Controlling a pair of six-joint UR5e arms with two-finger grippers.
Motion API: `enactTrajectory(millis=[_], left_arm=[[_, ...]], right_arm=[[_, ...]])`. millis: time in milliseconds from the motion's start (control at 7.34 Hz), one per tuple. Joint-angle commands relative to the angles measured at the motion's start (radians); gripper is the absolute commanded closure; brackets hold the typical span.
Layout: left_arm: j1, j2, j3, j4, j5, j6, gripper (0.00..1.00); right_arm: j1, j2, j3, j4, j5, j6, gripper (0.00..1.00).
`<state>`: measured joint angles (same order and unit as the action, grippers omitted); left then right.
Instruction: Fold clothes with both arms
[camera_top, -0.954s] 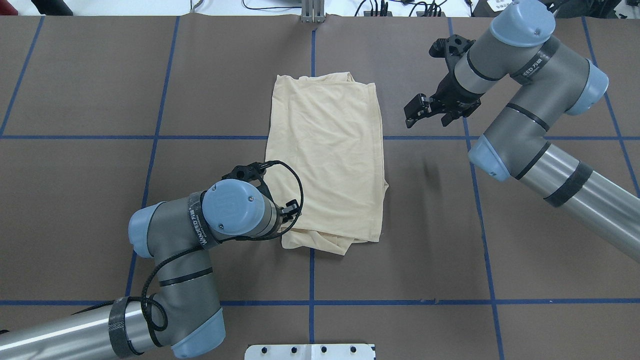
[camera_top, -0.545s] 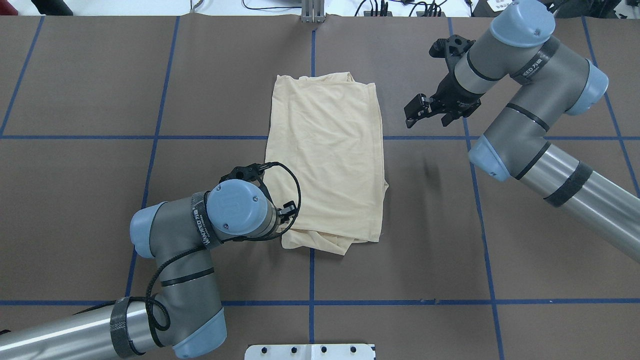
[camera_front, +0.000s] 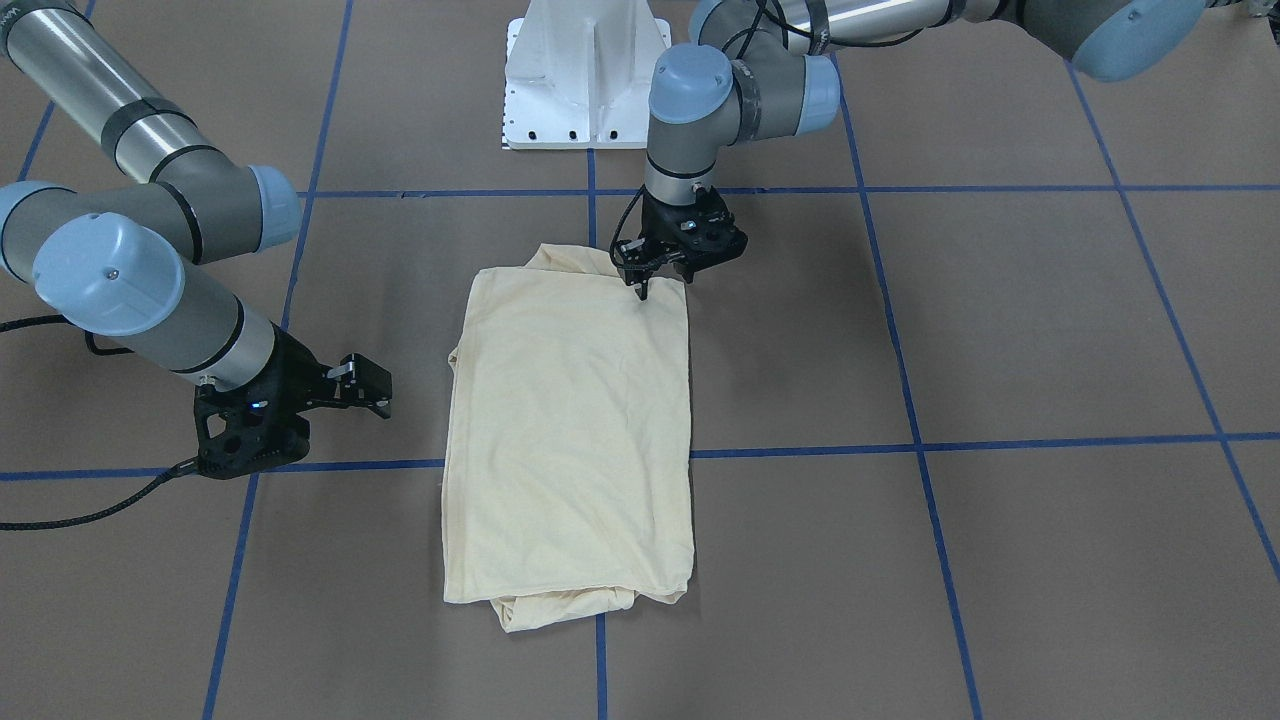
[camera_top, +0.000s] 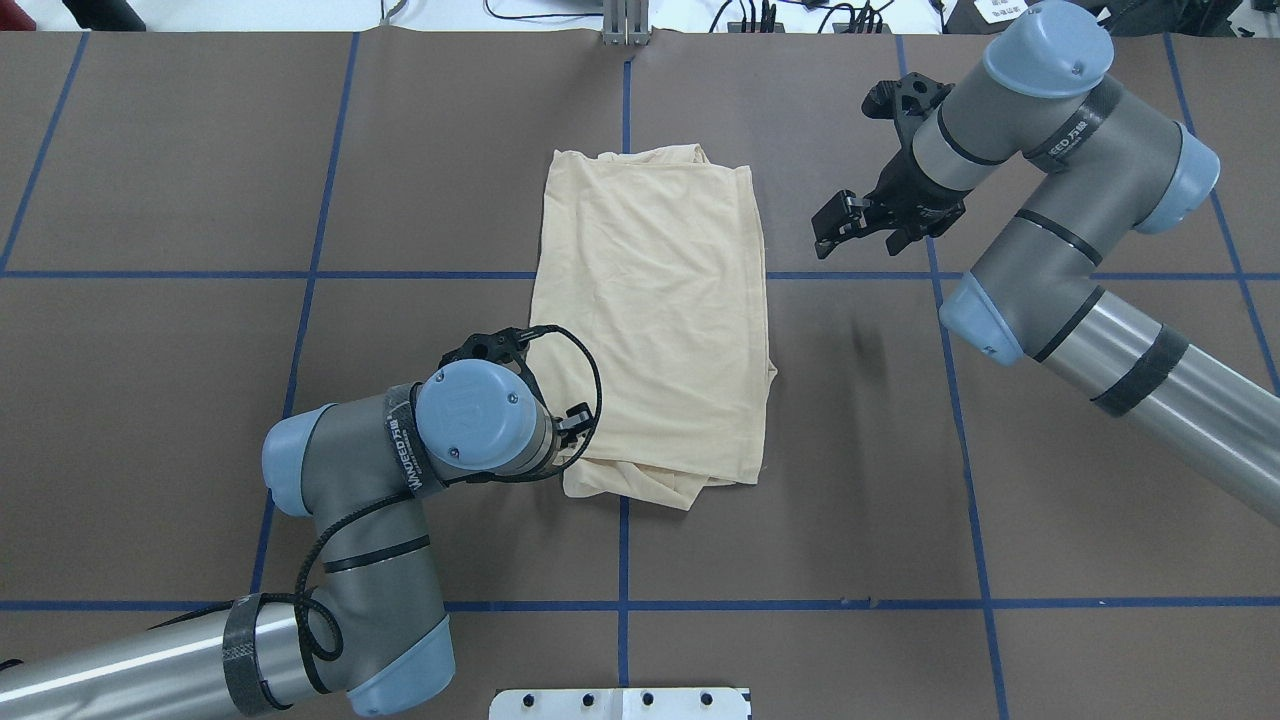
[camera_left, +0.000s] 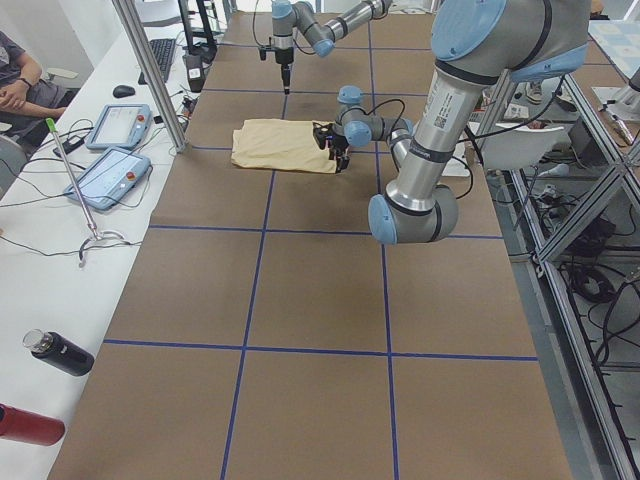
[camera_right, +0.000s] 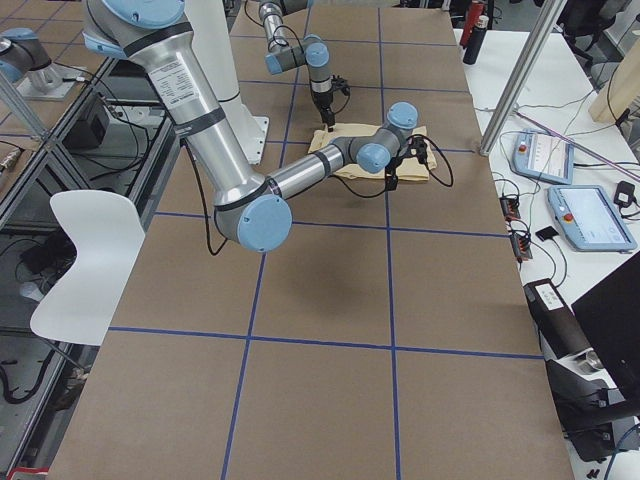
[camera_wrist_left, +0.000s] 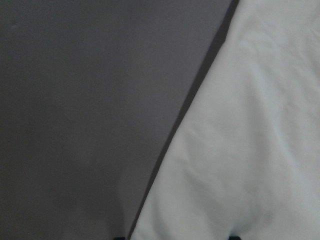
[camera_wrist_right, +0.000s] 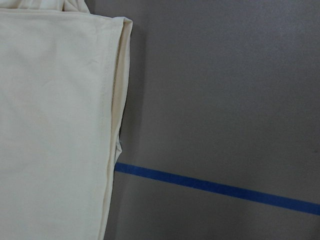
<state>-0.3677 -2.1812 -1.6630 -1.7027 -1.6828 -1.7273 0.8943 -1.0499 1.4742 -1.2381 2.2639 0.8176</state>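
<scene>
The clothes are one pale cream shirt folded into a long rectangle on the brown table, its print hidden. It lies mid-table in the front-facing view. My left gripper points straight down onto the shirt's corner nearest the robot, its fingers apart on the cloth edge. From overhead that gripper is mostly hidden under its wrist. The left wrist view is filled with cloth and bare table. My right gripper hovers open and empty to the right of the shirt's far end, clear of it. The right wrist view shows the shirt's layered edge.
Blue tape lines grid the table. The white base pedestal stands behind the shirt on the robot's side. In the side views, control tablets, bottles and a seated person's arm are along the table's far side.
My left wrist has shifted slightly toward the shirt's near corner. My right gripper has stayed in place. The shirt has not moved.
</scene>
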Motion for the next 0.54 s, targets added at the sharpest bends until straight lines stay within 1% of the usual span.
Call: enactTrajectory(millis=[0,272,409], left_arm=[[0.001,0.000,0.003,0.000,0.000,0.000,0.28],[0.001,0.000,0.003,0.000,0.000,0.000,0.29],[0.004,0.000,0.005,0.000,-0.002,0.000,0.31]], right_arm=[[0.000,-0.001,0.000,0.000,-0.001,-0.003,0.00],[0.000,-0.001,0.000,0.000,-0.001,-0.003,0.00],[0.000,-0.001,0.000,0.002,-0.001,-0.003,0.00]])
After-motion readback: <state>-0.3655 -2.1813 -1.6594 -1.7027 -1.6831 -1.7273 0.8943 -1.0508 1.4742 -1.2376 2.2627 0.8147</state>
